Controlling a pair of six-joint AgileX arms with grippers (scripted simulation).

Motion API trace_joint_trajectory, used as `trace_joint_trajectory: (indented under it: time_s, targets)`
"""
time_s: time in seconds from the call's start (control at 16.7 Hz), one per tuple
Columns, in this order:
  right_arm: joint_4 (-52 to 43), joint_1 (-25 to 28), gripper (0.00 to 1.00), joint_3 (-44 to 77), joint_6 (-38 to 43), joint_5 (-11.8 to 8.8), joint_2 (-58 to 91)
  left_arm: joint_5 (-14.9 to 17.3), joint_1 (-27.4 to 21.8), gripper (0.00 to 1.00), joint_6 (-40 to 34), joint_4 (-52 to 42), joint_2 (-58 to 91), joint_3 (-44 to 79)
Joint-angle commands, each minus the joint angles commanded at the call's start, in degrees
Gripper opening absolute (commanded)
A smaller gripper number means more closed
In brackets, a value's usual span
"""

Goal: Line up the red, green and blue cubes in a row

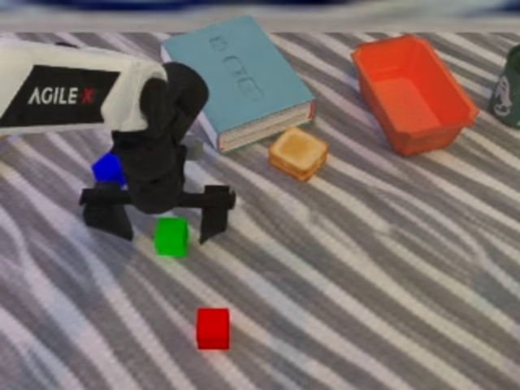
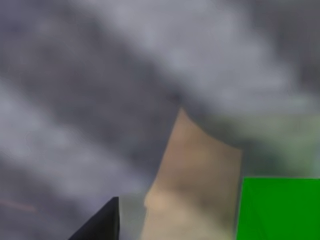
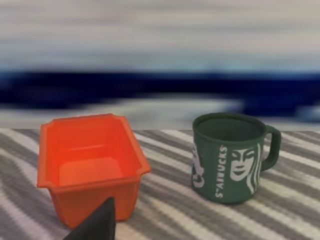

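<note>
Top view shows the left gripper (image 1: 162, 215) spread wide and empty astride the green cube (image 1: 171, 236) toward the tabletop's left edge — a small, rigid, probably light block, best pinched on two opposite flat faces.

Left gripper (image 1: 166, 213) astride green cube (image 1: 171, 236)

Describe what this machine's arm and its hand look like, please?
The left arm has a smooth white shell carrying a black panel with white "AGILEX" lettering, its X red. Past it comes a bulky black wrist and a black left hand: a crossbar with two flat, blocky fingers. No cables show.
</note>
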Motion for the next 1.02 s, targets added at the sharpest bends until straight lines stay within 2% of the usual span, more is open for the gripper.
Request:
trace_joint_trajectory:
  time_s: [0.54,1.02]
  targets:
    - [0.0,0.0,1.0,0.0,0.0,0.0,0.0,0.0,0.0,0.02,0.0,0.0,0.0,0.0]
    - [0.0,0.0,1.0,0.0,0.0,0.0,0.0,0.0,0.0,0.0,0.0,0.0,0.0,0.0]
